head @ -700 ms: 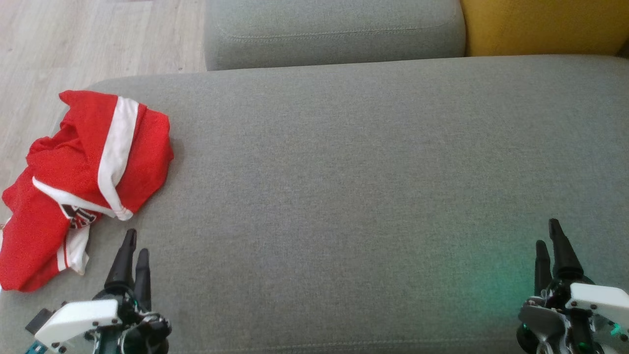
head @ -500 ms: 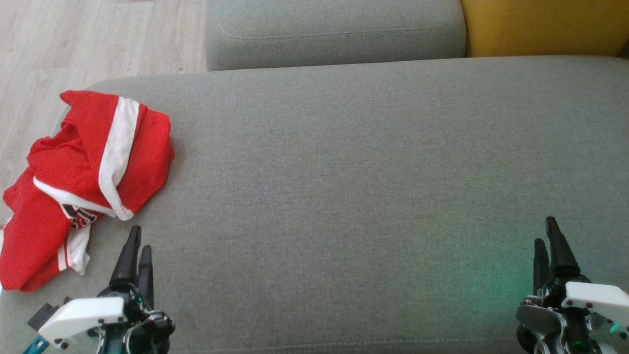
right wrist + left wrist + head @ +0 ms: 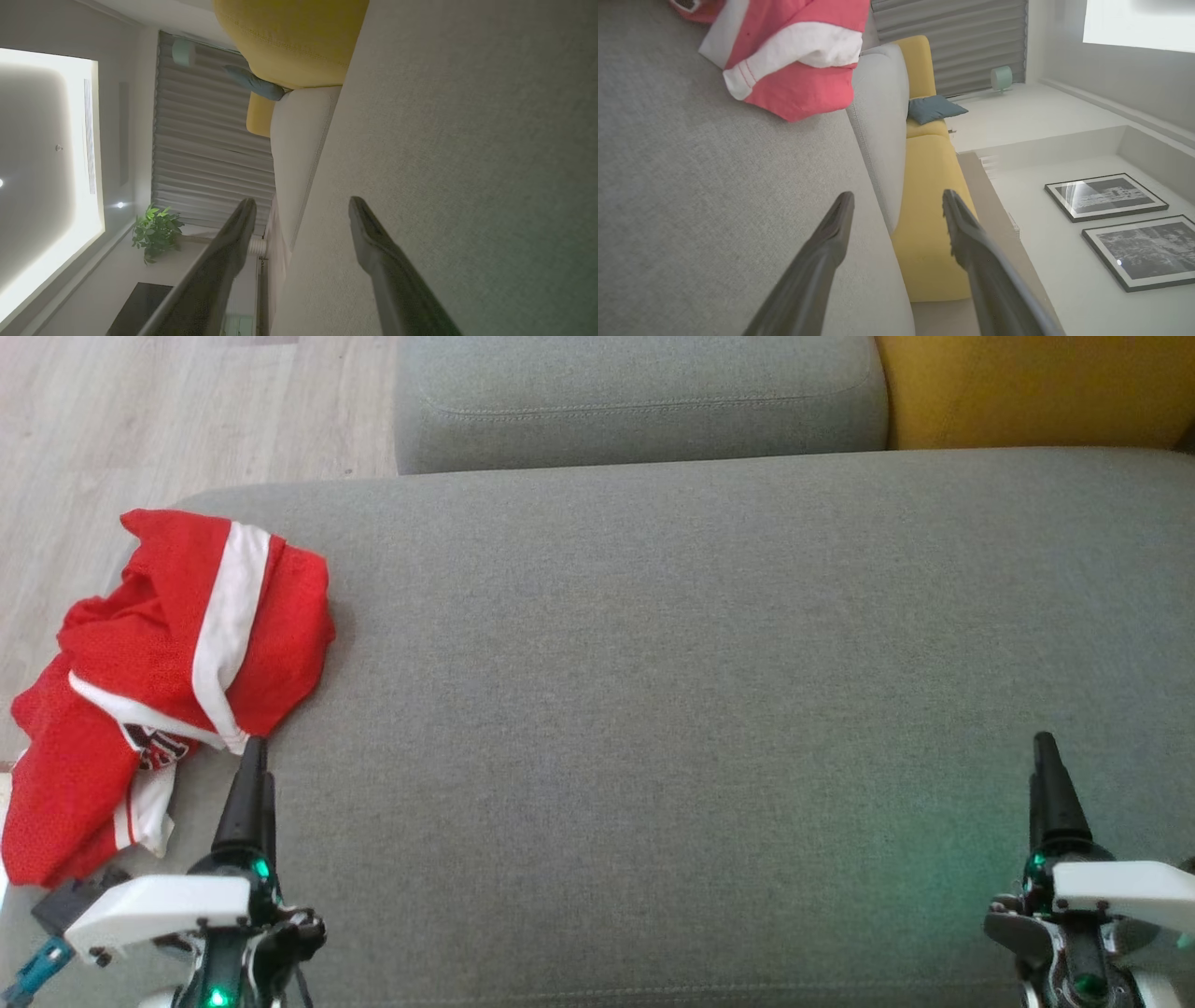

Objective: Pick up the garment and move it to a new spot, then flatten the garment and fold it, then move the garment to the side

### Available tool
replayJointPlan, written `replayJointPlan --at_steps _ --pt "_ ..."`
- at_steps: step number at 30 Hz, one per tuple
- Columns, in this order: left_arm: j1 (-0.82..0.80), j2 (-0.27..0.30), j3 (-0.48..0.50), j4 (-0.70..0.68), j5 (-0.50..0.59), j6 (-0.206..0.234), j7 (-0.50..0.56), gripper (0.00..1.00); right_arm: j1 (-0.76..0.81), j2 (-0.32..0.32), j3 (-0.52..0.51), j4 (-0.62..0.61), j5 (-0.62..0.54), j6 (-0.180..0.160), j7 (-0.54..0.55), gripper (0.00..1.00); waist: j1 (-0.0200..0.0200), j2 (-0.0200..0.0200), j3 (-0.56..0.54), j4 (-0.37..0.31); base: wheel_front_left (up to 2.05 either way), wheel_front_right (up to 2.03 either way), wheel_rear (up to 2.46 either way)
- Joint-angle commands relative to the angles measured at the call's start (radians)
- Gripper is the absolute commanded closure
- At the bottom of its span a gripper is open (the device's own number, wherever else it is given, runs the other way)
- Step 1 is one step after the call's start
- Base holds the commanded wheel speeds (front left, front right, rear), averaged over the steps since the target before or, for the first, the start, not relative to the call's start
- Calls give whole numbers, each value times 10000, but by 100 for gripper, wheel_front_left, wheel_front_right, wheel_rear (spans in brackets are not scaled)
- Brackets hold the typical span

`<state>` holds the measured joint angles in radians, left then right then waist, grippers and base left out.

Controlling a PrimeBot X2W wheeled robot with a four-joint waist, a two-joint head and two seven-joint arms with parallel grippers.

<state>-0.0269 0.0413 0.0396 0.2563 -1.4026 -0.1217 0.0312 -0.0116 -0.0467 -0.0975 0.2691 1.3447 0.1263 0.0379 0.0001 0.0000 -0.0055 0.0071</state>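
A crumpled red-and-white garment (image 3: 168,653) lies at 9 o'clock on a grey cushion (image 3: 653,663). The left gripper (image 3: 257,761) hovers at 7 o'clock, near the cloth, and the right gripper (image 3: 1039,756) at 5 o'clock. Both jaws are spread, holding nothing.

Both arms low and pointing forward: left gripper (image 3: 254,761) turned on edge, fingers spread wide — right gripper (image 3: 1044,756) likewise, well apart.

Grey sofa seat (image 3: 653,663), grey cushion (image 3: 635,401) behind, yellow sofa (image 3: 1027,383) adjoining. Pale wood floor (image 3: 187,420). Grey blinds (image 3: 948,42); framed pictures (image 3: 1106,196) on wall; potted plant (image 3: 156,231).
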Motion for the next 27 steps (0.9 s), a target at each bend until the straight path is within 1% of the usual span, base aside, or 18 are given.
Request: replayJointPlan --at_steps 1,13,27 --pt "-549 207 8 -430 241 -28 -81 0 -563 -210 106 -418 -273 11 -74 0 -1 0 -3 -1 0 0 0" --pt "-677 331 -206 -778 2163 -35 -432 0 -582 -252 367 -923 -2364 15 -174 0 -1 0 -33 18 0 0 0" --pt "-822 483 -423 -961 4151 -44 -842 0 -515 -321 688 -1403 -4373 20 -291 0 -1 0 -73 3 0 0 0"
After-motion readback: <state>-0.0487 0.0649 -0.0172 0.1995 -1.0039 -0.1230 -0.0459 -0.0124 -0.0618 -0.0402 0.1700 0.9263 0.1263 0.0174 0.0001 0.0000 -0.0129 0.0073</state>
